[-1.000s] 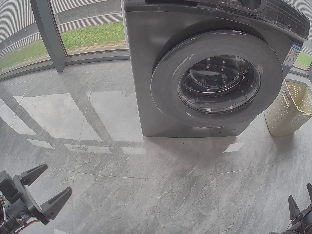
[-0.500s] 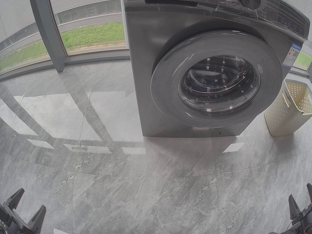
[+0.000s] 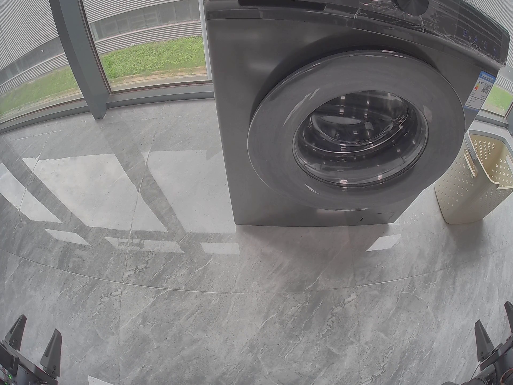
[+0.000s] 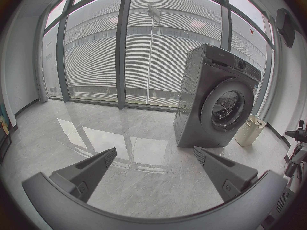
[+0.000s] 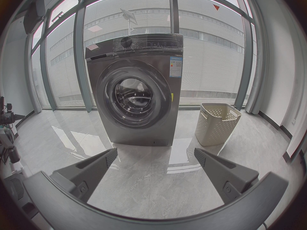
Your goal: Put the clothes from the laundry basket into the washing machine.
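Left hand [image 3: 36, 331] drawn back lower, splayed empty, right hand [image 3: 492, 319] splayed empty, one washing machine [image 3: 342, 108], one laundry basket [image 3: 470, 188].

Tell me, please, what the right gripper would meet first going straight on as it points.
The right gripper would probably reach the washing machine, low on its front; bare floor lies between, and the laundry basket stands aside.

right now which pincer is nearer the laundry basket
The right pincer: it sits on the side of the cream laundry basket; the left pincer is on the opposite side.
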`<state>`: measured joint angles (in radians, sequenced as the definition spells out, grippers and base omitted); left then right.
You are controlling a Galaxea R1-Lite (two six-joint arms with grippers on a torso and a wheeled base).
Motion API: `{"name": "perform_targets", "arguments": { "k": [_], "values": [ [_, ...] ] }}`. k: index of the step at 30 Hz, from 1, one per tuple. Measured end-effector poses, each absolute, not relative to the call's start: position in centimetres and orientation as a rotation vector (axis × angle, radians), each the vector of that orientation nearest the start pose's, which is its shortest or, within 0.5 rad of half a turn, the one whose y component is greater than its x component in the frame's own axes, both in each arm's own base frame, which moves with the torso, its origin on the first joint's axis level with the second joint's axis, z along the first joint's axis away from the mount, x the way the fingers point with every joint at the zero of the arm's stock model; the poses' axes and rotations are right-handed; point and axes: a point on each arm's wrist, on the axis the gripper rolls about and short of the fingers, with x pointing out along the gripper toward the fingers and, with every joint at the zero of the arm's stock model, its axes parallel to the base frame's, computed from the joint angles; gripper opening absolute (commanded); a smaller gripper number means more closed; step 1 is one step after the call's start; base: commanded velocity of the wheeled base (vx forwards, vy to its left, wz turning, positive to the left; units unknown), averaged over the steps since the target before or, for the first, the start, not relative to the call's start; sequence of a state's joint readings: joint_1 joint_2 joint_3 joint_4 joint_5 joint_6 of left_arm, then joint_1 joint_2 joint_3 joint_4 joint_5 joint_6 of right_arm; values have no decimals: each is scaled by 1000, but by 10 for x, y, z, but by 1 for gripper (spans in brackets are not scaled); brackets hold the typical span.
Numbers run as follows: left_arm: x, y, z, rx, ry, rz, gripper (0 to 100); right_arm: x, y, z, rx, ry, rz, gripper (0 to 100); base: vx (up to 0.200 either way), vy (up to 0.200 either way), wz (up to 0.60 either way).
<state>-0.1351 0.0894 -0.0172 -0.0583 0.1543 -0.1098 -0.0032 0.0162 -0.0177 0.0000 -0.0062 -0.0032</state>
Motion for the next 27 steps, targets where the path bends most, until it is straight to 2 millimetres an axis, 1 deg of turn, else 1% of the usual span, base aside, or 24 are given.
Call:
{"name": "perform_targets", "arguments": {
  "k": [8, 14, 21, 23, 27],
  "values": [
    [-17, 6, 88, -53, 9, 56, 100, -23, 0, 81, -1, -1, -8, 100, 0, 0, 0],
    [-17, 6, 88, -87, 5, 82, 100, -23, 0, 81, -2, -1, -9, 100, 0, 0, 0],
    [-20, 4, 85, -59, -3, 139, 100, -23, 0, 81, -4, -1, -9, 100, 0, 0, 0],
    [-21, 3, 84, -48, -8, 128, 100, -23, 0, 81, -4, -1, -9, 100, 0, 0, 0],
    [-22, 1, 82, -32, -3, 41, 100, -23, 0, 81, -8, -1, -3, 100, 0, 0, 0]
  ]
}}
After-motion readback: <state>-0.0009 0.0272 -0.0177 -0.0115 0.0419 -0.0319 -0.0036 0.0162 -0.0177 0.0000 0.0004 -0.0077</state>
